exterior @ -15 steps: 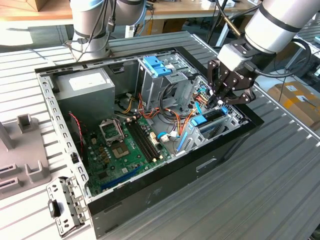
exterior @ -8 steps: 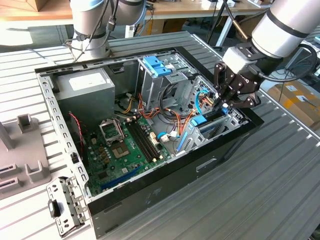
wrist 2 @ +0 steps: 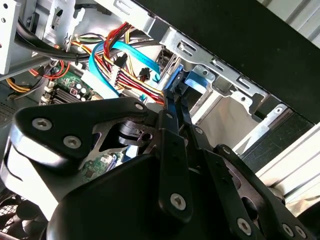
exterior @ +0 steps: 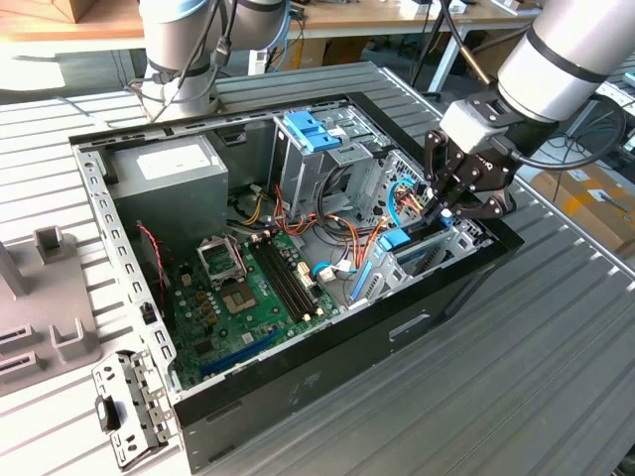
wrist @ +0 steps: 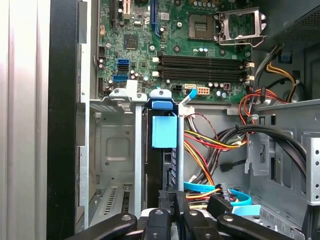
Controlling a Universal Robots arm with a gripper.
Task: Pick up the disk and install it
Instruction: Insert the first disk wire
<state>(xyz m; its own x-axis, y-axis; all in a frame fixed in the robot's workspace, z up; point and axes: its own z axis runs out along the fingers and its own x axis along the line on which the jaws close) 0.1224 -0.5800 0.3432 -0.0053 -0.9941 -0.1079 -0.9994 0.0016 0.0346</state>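
Blue-framed disk (wrist: 164,131) sat upright in the cage slot (wrist: 115,145) at the case (exterior: 298,382) edge, hand (exterior: 448,205) closed on its end; risk judged: slight tilt could jam it against the rails or snag cables (wrist: 210,145).

One computer case (exterior: 298,382), one motherboard (exterior: 248,293), one disk (wrist: 164,131), one end effector (exterior: 448,208)

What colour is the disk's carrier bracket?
Light blue; the disk stands in its metal bay, clearest in the first wrist view.
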